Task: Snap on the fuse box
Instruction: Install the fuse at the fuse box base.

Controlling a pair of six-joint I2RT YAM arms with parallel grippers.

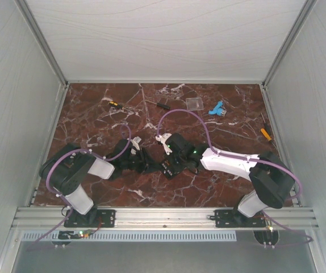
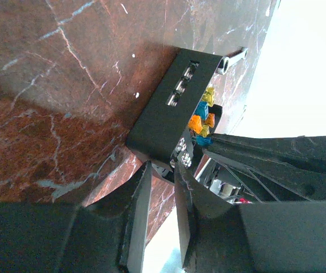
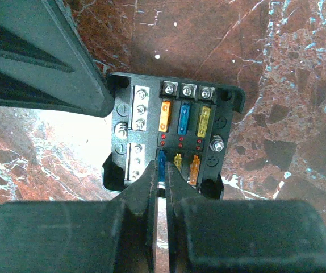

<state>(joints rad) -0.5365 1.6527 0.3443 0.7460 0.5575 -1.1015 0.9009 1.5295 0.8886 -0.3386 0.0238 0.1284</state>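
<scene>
Red-brown marble desk (image 1: 95, 114) sits between white walls (image 1: 15, 85). At its middle the left claw (image 2: 163, 169) is clamped on the near edge of the fuse box (image 3: 174, 133), which lies flat with its fuses facing up. On the box's other side, the right claw (image 3: 162, 173) has its fingers pressed together, tips at a blue fuse (image 3: 161, 161) in one row. Behind the box, near the back wall, lie a clear plastic square (image 1: 193, 103), a blue part (image 1: 216, 109) and a screwdriver (image 1: 163, 104).

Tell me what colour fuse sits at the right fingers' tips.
Blue fuse in the small black plastic fuse box; best in right wrist view.
</scene>
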